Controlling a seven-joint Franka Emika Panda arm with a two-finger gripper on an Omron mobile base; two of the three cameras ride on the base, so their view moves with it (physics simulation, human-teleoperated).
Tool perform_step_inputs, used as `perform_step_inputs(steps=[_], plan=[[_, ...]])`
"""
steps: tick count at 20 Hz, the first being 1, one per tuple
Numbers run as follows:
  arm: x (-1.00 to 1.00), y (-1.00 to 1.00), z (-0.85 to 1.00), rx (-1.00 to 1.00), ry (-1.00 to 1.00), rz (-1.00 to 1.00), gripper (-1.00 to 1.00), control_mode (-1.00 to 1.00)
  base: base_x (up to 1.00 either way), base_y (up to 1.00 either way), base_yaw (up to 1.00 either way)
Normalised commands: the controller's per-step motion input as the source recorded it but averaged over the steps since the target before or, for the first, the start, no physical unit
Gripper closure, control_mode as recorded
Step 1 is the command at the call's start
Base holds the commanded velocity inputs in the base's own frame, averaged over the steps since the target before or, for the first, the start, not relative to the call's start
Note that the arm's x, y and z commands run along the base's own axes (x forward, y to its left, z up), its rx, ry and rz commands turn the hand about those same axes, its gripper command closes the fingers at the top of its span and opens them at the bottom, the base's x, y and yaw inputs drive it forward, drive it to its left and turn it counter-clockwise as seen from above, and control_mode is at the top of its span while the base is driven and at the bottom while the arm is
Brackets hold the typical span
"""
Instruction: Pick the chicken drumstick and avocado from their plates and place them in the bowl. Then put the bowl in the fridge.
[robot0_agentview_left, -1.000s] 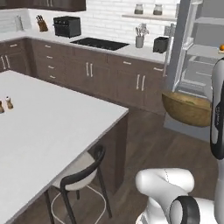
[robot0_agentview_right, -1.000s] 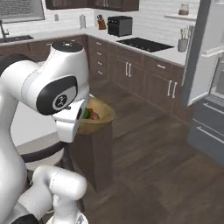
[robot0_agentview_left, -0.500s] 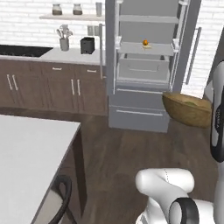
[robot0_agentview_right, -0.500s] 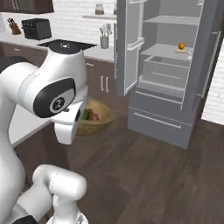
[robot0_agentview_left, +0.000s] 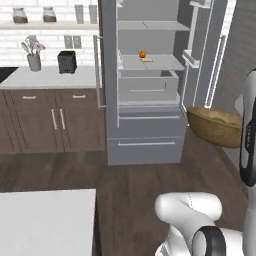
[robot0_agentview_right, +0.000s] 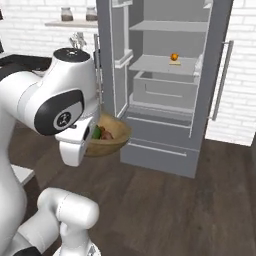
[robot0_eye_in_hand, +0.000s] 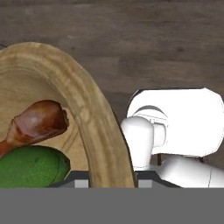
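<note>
The pincer (robot0_eye_in_hand: 111, 181) is closed on the rim of the wooden bowl (robot0_eye_in_hand: 94, 118), one tip on each side of the wall, and it holds the bowl in the air above the dark wood floor (robot0_eye_in_hand: 166, 48). Inside the bowl lie the chicken drumstick (robot0_eye_in_hand: 37, 122) and the avocado (robot0_eye_in_hand: 30, 166), touching each other. In the hand view the long axis of the drumstick goes from lower left to upper right, with the thick end toward the bowl rim and the thin bone end toward the bowl's middle. The avocado lies just below it, with its long axis about level in that view.

In the left base view the bowl (robot0_agentview_left: 215, 127) hangs beside the arm, near the open fridge (robot0_agentview_left: 145, 100). A small orange fruit (robot0_agentview_left: 142, 54) sits on a fridge shelf.

Compared with half a second ago, the whole scene has shifted in both base views, so the base has moved: the fridge now stands more in the centre and looks closer. The bowl keeps the same place beside the arm.
</note>
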Motion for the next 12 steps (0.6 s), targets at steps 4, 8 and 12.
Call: perform_step_inputs(steps=[4, 8, 12], plan=[[0.0, 0.0, 0.0, 0.0, 0.0, 0.0, 1.0, 1.0, 1.0, 0.11, -0.3], [0.0, 0.0, 0.0, 0.0, 0.0, 0.0, 1.0, 1.0, 0.99, 0.47, -0.29], [0.0, 0.0, 0.0, 0.0, 0.0, 0.0, 1.0, 1.0, 0.59, 0.81, -0.26]])
